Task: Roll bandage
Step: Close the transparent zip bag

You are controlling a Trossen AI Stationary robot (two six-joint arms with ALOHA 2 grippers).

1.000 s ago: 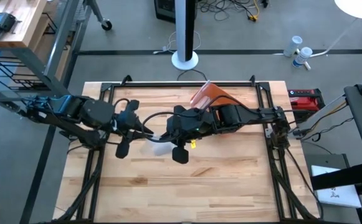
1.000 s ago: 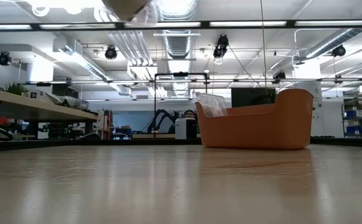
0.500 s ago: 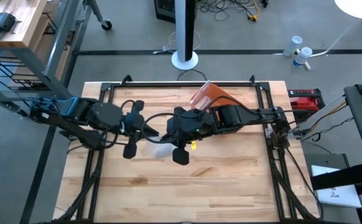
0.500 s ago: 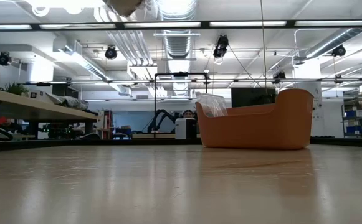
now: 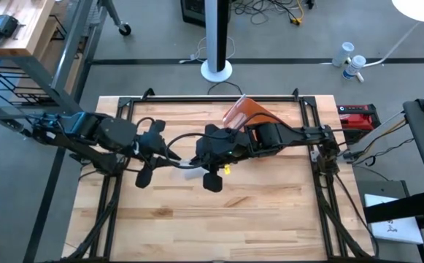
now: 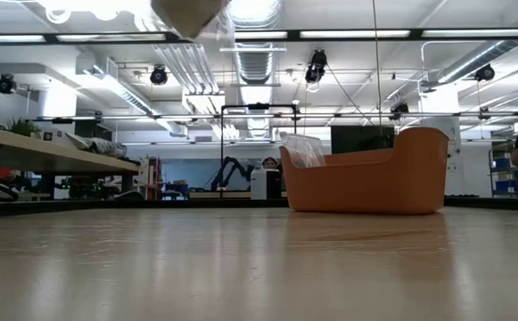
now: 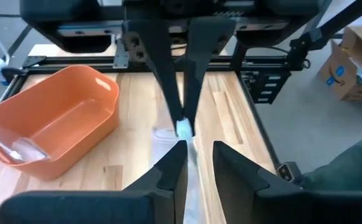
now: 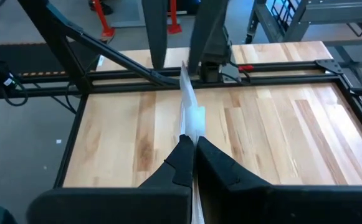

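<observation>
Right wrist view: right gripper [image 8: 190, 149] pinches thin white bandage [image 8: 191, 115] (stretched taut); left gripper [image 7: 197, 149] slightly parted around it.

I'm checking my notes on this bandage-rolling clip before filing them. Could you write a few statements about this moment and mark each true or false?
1. The right claw is shut on the bandage. True.
2. The orange bin lies tipped on its side. False: it stands upright on the table.
3. The bandage is held up off the table between both arms. True.
4. The left claw is far from the bandage. False: the strip runs between its fingers.
</observation>
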